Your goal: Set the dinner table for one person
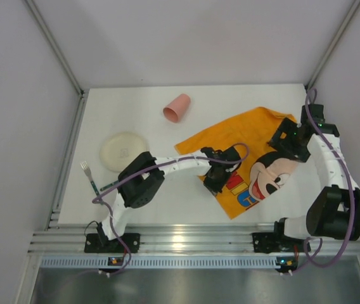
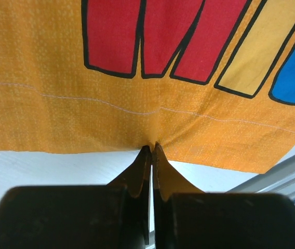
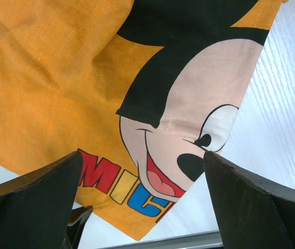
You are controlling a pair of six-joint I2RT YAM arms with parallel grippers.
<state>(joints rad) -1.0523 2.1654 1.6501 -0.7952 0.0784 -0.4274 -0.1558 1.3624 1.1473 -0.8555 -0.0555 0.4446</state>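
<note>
The orange Mickey Mouse cloth (image 1: 243, 142) lies partly folded on the right half of the white dinner table (image 1: 167, 196). My left gripper (image 1: 213, 183) is shut on the cloth's near-left hem, as the left wrist view shows (image 2: 152, 148). My right gripper (image 1: 288, 142) is open and empty above the cloth's far right part; the right wrist view looks down on the Mickey face (image 3: 189, 119). A cream plate (image 1: 124, 151), a fork (image 1: 90, 176) and a pink cup (image 1: 177, 107) lying on its side sit on the left and far side.
Aluminium rails (image 1: 180, 240) run along the table's near edge, with another rail down the left side (image 1: 69, 152). Grey walls close in the left, right and far sides. The left arm's purple cable (image 1: 167, 166) loops over the table.
</note>
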